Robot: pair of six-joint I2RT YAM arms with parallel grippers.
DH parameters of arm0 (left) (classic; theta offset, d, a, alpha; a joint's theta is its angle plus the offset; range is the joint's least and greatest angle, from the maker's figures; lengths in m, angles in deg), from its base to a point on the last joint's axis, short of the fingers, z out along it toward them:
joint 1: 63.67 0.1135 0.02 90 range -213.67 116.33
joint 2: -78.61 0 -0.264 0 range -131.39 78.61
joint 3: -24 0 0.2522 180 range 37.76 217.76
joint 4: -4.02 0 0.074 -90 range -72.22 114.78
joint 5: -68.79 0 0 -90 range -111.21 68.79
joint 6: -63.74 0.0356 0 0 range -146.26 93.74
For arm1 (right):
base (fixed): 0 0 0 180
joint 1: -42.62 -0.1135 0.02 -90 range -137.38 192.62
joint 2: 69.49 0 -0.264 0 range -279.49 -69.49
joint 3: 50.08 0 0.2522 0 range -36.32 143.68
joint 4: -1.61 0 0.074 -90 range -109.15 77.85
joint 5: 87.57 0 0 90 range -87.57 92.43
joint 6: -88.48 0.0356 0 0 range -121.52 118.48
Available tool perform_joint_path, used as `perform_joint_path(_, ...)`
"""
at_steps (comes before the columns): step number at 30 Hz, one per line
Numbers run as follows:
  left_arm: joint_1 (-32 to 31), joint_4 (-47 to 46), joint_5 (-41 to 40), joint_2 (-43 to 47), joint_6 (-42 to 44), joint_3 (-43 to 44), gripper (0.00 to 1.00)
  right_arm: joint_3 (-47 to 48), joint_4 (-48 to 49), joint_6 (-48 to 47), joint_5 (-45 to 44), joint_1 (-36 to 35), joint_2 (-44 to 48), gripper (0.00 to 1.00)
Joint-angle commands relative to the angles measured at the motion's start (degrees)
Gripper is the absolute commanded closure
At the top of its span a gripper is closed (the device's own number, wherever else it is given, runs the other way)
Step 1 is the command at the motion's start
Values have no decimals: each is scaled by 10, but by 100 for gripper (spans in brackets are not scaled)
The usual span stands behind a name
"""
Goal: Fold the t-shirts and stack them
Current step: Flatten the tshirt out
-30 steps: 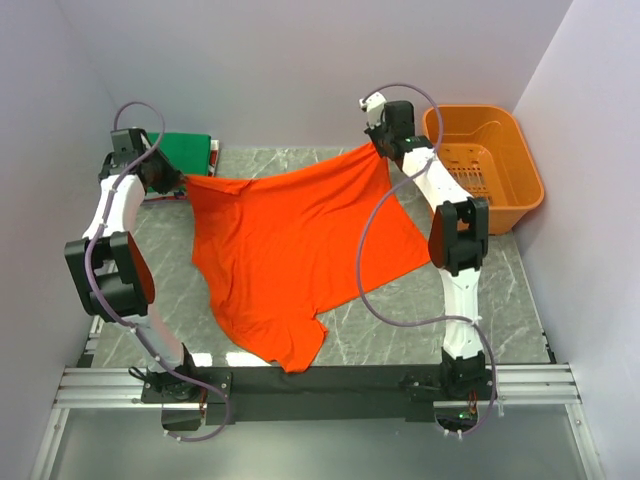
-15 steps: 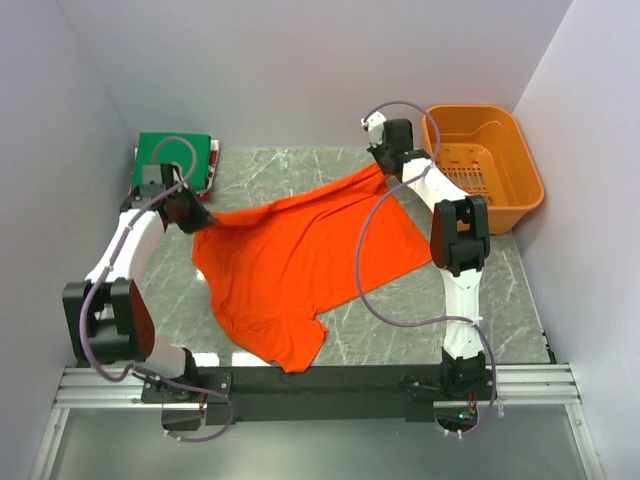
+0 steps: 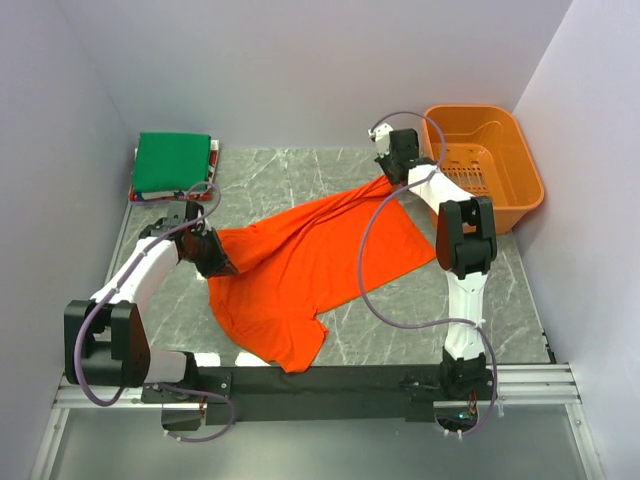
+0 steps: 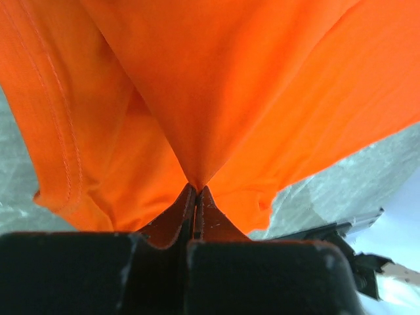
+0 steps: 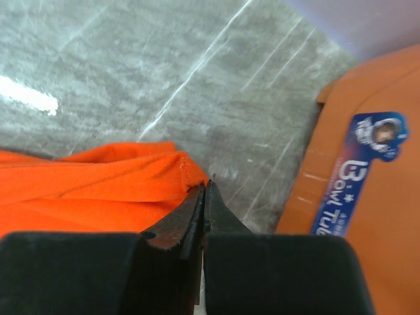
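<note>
The bright orange-red t-shirt (image 3: 300, 270) lies bunched across the middle of the marble table, drawn into a ridge between both grippers. My left gripper (image 3: 222, 262) is low at the shirt's left edge and shut on a pinch of its cloth (image 4: 197, 118), which fans out from the fingertips (image 4: 195, 189). My right gripper (image 3: 386, 181) is at the far corner, shut on the shirt's hem (image 5: 177, 167), with the jaws pressed together (image 5: 205, 185). A folded green shirt (image 3: 172, 162) tops a stack at the back left, with thin white and red layers (image 3: 213, 160) under it.
The rigid orange plastic basket (image 3: 530, 190) stands at the back right, right next to my right gripper, and its labelled wall (image 5: 367, 197) shows in the right wrist view. White walls close in the table on three sides.
My left gripper has come forward and down from beside the green stack, dragging the shirt's corner with it. The right gripper dropped slightly. The shirt went from spread flat to a slack, bunched fold.
</note>
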Motion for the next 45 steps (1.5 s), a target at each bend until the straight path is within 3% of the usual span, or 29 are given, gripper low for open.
perform_joint_path(1,1,26,34,5,-1,45,100,17,13,5,-9,7,54,100)
perform_joint_path(8,1,82,57,31,5,122,100,42,0,4,7,7,63,100)
perform_joint_path(16,1,85,59,88,7,15,100,-38,12,-46,25,14,95,100)
perform_joint_path(21,1,94,43,104,11,20,100,-60,4,-53,40,17,102,100)
perform_joint_path(25,32,103,48,60,32,125,100,12,-62,-37,68,17,83,100)
perform_joint_path(28,102,117,63,0,55,224,100,55,-82,-30,107,18,81,100)
perform_joint_path(34,160,33,79,-141,66,419,100,176,-139,17,145,17,42,100)
perform_joint_path(41,161,-27,108,-340,74,614,100,240,-114,44,62,17,18,100)
perform_joint_path(45,158,-51,133,-399,70,663,100,162,-88,34,11,21,49,100)
